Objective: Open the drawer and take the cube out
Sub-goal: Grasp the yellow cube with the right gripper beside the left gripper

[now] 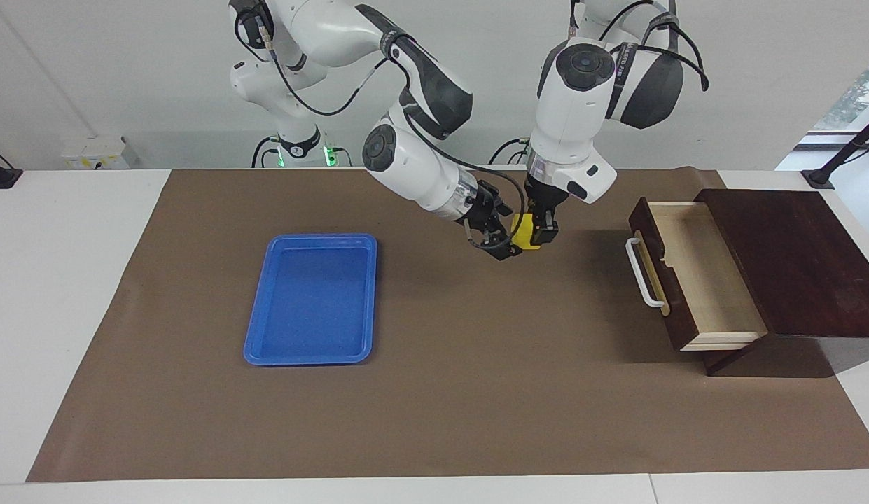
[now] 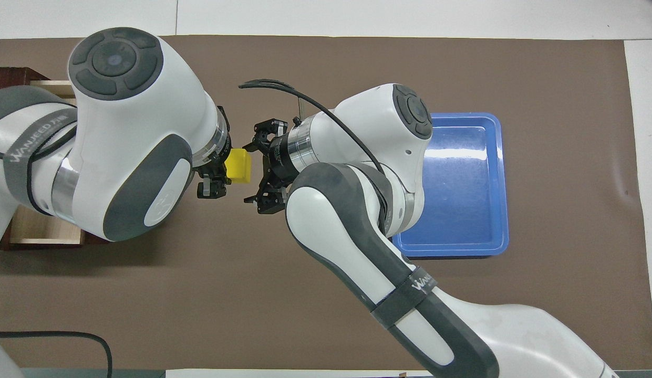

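Both arms meet in the air over the middle of the brown mat (image 1: 434, 392). The left gripper (image 1: 539, 234), pointing straight down, is clamped on the yellow cube (image 1: 524, 234), which hangs clear of the mat with its side toward the right arm exposed. The right gripper (image 1: 503, 234), reaching in sideways at the same height, has its jaws spread wide; in the overhead view its two fingers (image 2: 252, 144) stand on either side of the cube's free face (image 2: 238, 166), just beside it, and contact cannot be told. The drawer (image 1: 686, 273) is pulled out of the dark wooden box (image 1: 791, 259) at the left arm's end of the table, its pale interior bare. A blue tray (image 1: 311, 357) lies on the mat toward the right arm's end, well apart from both grippers.
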